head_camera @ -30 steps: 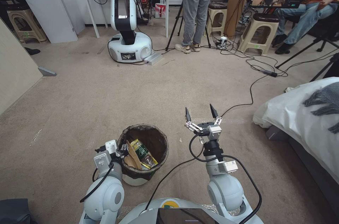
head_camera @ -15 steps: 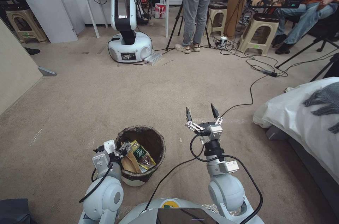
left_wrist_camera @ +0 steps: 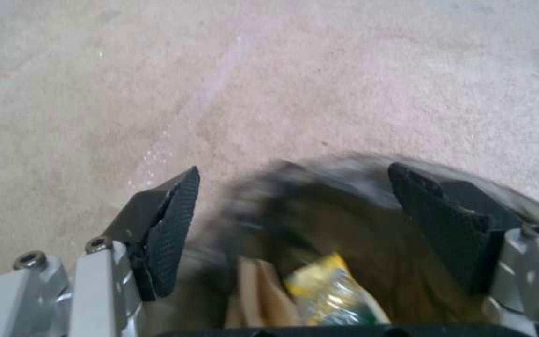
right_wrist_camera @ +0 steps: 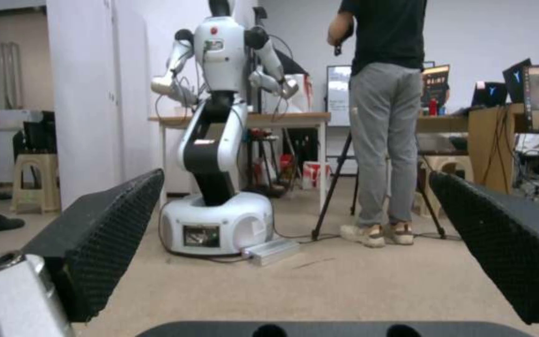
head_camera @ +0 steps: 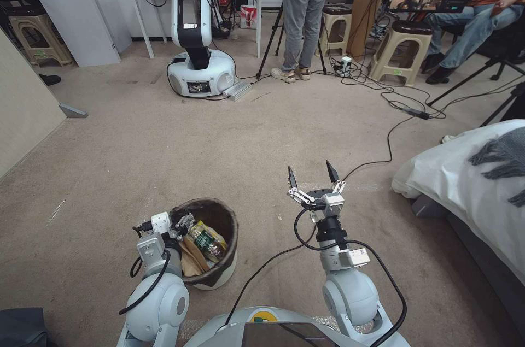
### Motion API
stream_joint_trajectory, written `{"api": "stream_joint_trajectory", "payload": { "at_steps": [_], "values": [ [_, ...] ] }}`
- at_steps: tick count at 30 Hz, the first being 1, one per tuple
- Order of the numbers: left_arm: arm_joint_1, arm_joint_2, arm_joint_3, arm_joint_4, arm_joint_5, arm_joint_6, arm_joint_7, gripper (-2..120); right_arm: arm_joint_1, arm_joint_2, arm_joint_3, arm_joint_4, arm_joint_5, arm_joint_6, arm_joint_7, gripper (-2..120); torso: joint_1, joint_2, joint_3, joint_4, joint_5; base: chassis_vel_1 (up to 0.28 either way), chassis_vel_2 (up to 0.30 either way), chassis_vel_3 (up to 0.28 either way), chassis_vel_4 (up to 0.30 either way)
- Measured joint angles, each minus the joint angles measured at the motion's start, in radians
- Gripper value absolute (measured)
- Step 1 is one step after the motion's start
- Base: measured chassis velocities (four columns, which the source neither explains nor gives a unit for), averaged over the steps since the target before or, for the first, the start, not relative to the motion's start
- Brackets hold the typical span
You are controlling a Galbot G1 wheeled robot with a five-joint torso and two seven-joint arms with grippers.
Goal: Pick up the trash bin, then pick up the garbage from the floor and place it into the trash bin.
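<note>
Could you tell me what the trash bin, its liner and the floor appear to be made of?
The trash bin looks like smooth white plastic, judging by its even, slightly glossy wall. Its liner seems to be a thin dark plastic bag, wrinkled and folded over the rim. The floor appears to be short-pile beige carpet, matte with a fine nap.
</note>
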Motion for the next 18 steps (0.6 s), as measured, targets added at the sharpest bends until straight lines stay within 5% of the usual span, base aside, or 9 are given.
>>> {"api": "stream_joint_trajectory", "payload": {
  "at_steps": [9, 11, 16, 18],
  "values": [
    [-0.003, 0.002, -0.003, -0.002, 0.053, -0.041, 0.024, 79, 0.003, 0.0, -0.001, -0.002, 0.0, 0.0, -0.001, 100, 0.0, 0.0, 0.0, 0.0, -0.0001, 0.0, 0.0, 0.0, 0.0],
    [0.009, 0.001, 0.003, -0.014, 0.15, -0.15, 0.094, 83, 0.004, 0.001, 0.002, -0.002, 0.001, 0.001, -0.001, 100, 0.0, 0.0, 0.0, -0.0001, 0.0, 0.0, 0.0, 0.0, 0.0],
    [0.023, 0.0, 0.009, -0.028, 0.26, -0.245, 0.174, 84, 0.003, 0.009, 0.003, 0.0, 0.003, 0.003, -0.001, 100, 0.0, 0.0, 0.0, -0.0001, 0.0, 0.0, 0.0, 0.0, 0.0],
    [0.035, 0.0, 0.004, -0.003, 0.347, -0.365, 0.26, 84, -0.002, 0.017, 0.004, 0.006, 0.003, 0.004, 0.007, 100, 0.0, 0.0, 0.0, 0.0, -0.0001, 0.0, 0.0, 0.0, 0.0]
  ]
}}
